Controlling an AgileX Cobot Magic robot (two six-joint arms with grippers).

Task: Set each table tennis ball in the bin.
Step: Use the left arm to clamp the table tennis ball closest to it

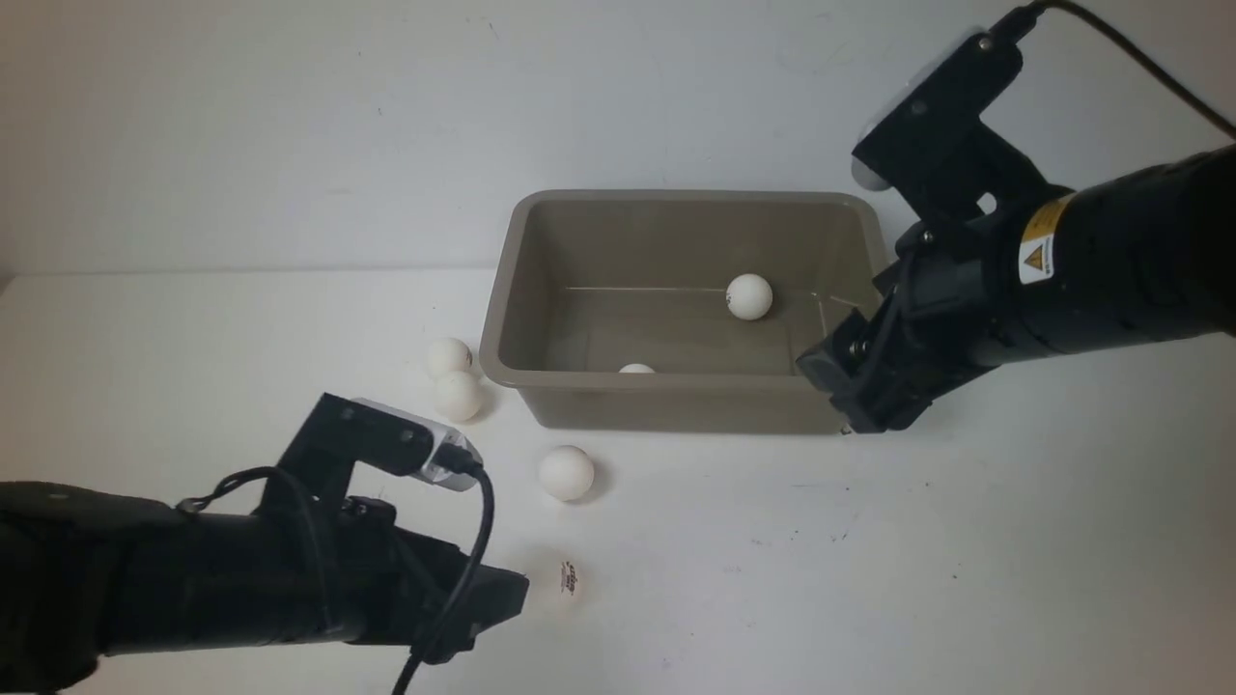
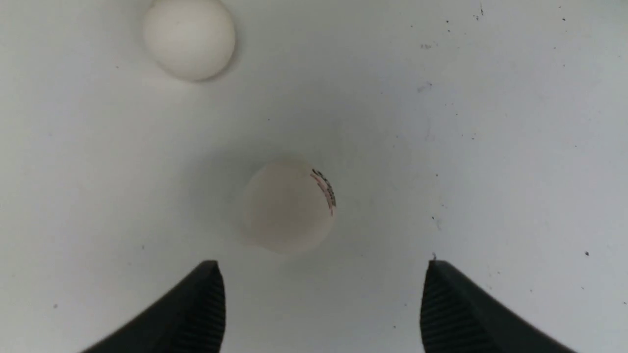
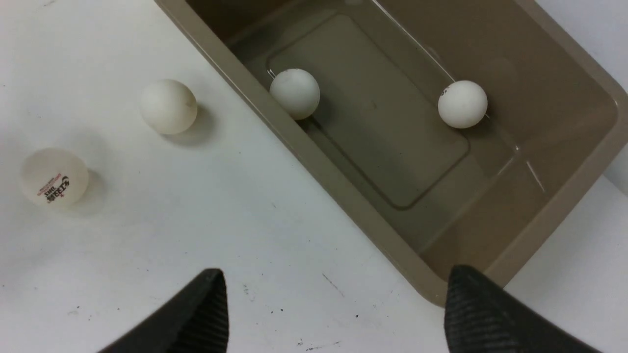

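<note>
The taupe bin (image 1: pixel 676 405) stands at the table's middle. Two white balls lie in it: one (image 1: pixel 749 295) at the back, one (image 1: pixel 636 369) half hidden behind the front wall. Four balls lie on the table: two touching (image 1: pixel 449 357) (image 1: pixel 458 396) left of the bin, one (image 1: pixel 566 473) in front of it, and a logo ball (image 1: pixel 560 582) nearest me. My left gripper (image 2: pixel 321 267) is open and empty, with the logo ball (image 2: pixel 289 206) just ahead of its fingers. My right gripper (image 3: pixel 338 272) is open and empty above the bin's front right corner (image 3: pixel 431 289).
The white table (image 1: pixel 869 560) carries small dark specks. A white wall (image 1: pixel 290 125) rises behind the bin. The right wrist view shows both balls in the bin (image 3: pixel 294 93) (image 3: pixel 462 104) and two on the table (image 3: pixel 168 106) (image 3: pixel 54 179).
</note>
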